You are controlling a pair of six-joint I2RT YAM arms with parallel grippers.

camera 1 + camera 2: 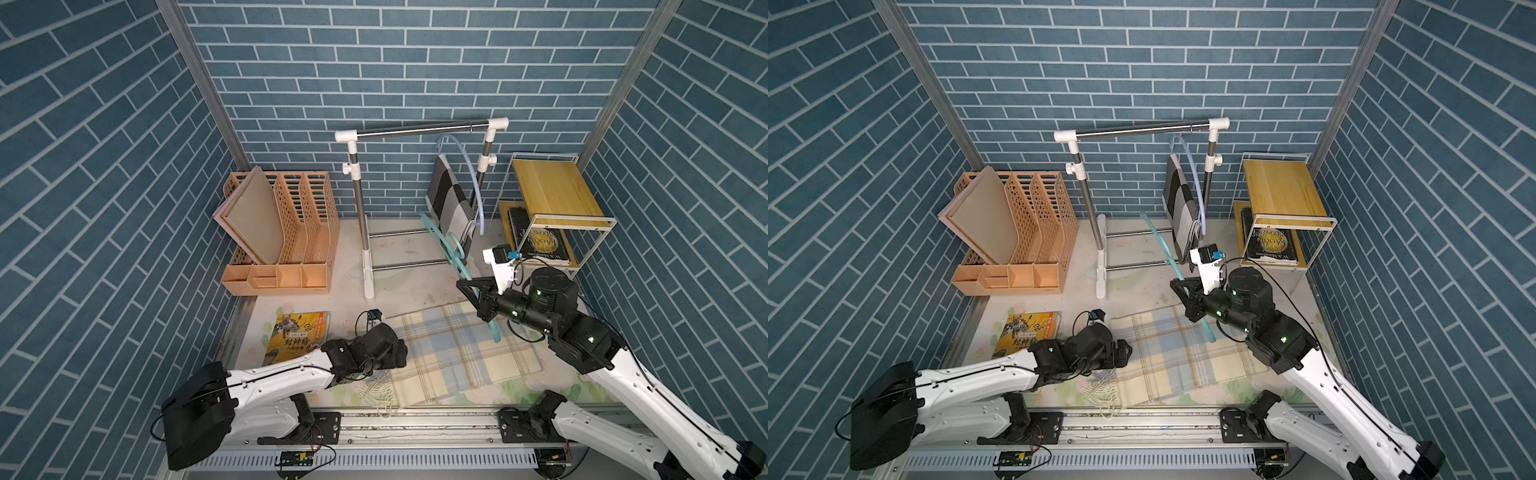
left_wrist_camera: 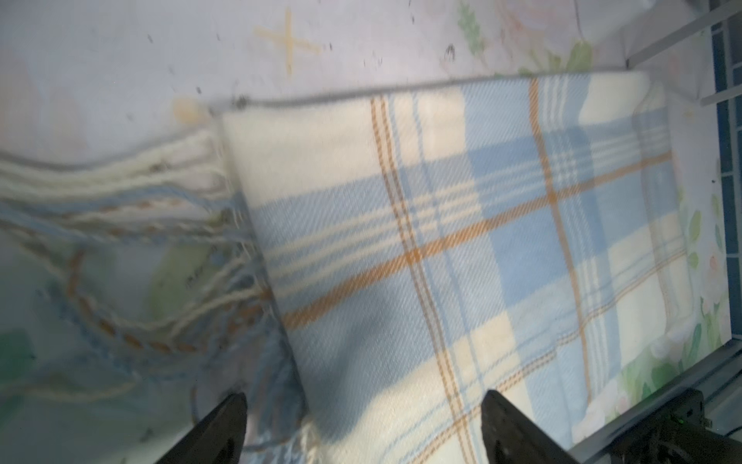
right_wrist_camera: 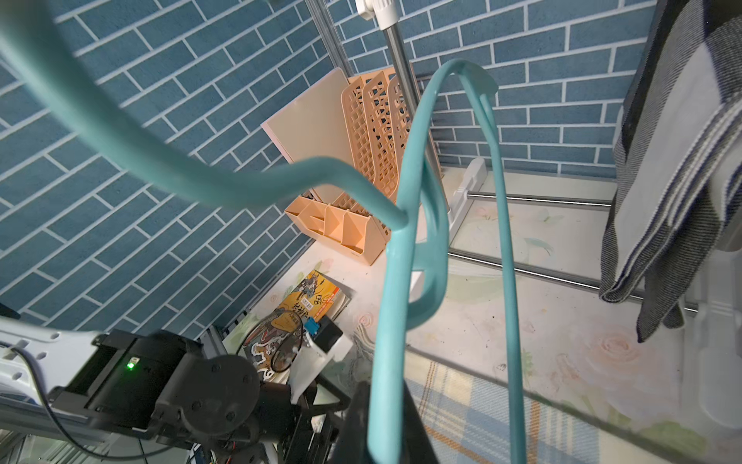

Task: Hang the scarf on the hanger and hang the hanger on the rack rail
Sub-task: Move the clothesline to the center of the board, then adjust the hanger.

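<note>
Left wrist view shows left fingers (image 2: 219, 432) spread wide, empty, over fringed end of plaid scarf (image 2: 461, 249), visible in both top views; right fingers (image 3: 355, 426) clamp teal hanger (image 3: 405, 241).

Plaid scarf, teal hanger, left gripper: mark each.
plaid scarf (image 1: 461, 349), in a top view, middle of the cloth
teal hanger (image 3: 387, 321), right wrist view, its long bar
left gripper (image 2: 363, 395), left wrist view, midway between fingertips

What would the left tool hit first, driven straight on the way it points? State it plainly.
Most likely the plaid scarf: the left tool, open, points down at the cloth beside its fringe, with nothing seen between. How far off it is I cannot tell.
</note>
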